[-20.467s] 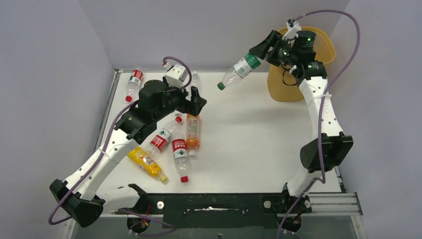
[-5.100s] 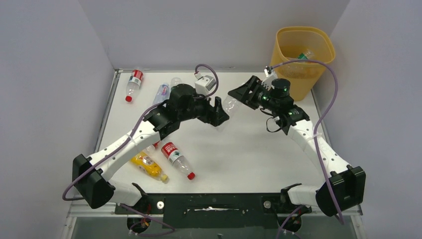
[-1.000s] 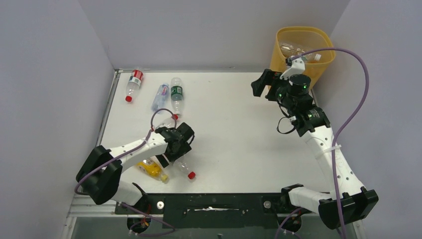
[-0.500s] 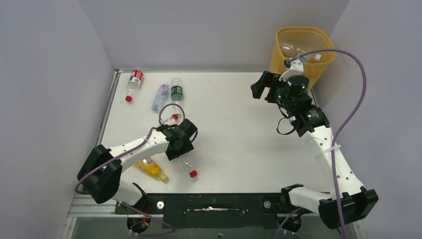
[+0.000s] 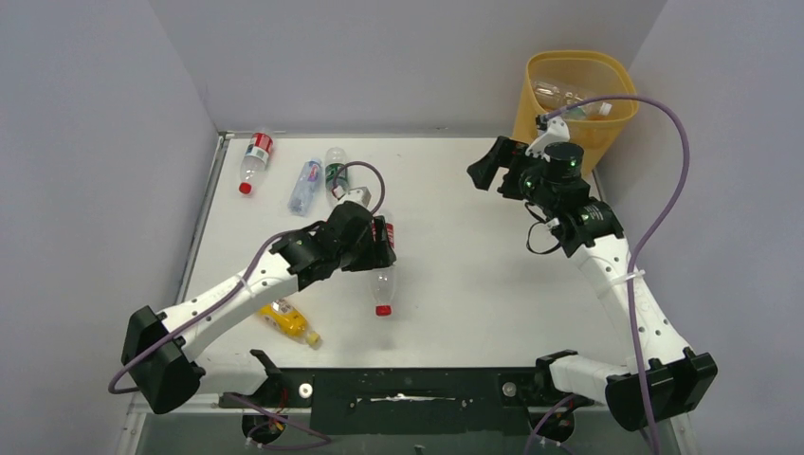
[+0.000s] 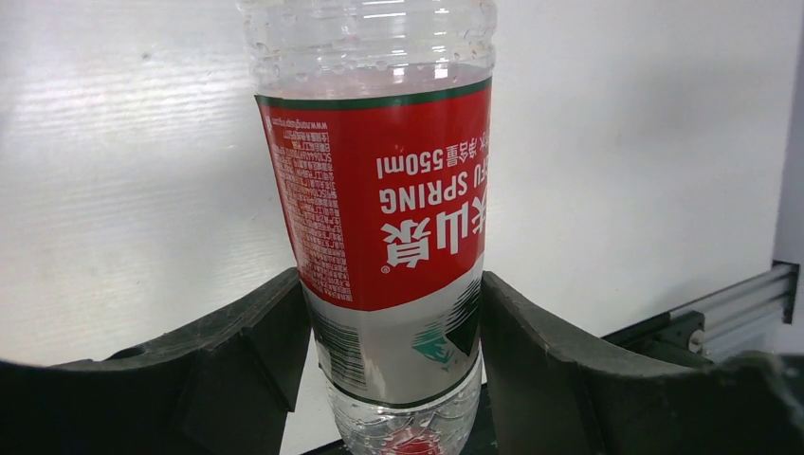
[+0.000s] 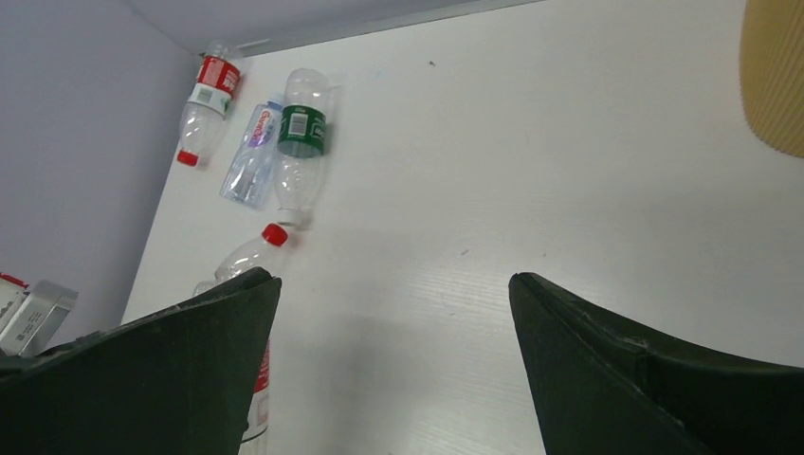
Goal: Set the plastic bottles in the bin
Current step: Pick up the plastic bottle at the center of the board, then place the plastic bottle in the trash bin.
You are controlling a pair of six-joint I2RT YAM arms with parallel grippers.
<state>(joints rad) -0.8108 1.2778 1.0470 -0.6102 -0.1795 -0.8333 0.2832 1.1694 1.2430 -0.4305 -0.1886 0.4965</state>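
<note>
My left end effector point(image 6: 391, 327) squeezes the red-label bottle point(image 6: 379, 190) on its label; it looks empty, light and squashy, so gentle holding suits it. My right end effector point(image 7: 393, 303) is open

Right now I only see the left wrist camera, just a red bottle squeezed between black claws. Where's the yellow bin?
Observer: The bin stands at the table's far right corner, with clear bottles already inside.
Operator: Is the other claw holding something too?
Observer: No. The right gripper is open and empty, above the table near the bin.
Operator: Are more bottles waiting?
Observer: Yes. Besides the held bottle, at least four lie on the table: a red-label bottle, a blue-label bottle and a green-label bottle at the far left, and a yellow bottle at the near left.
</note>
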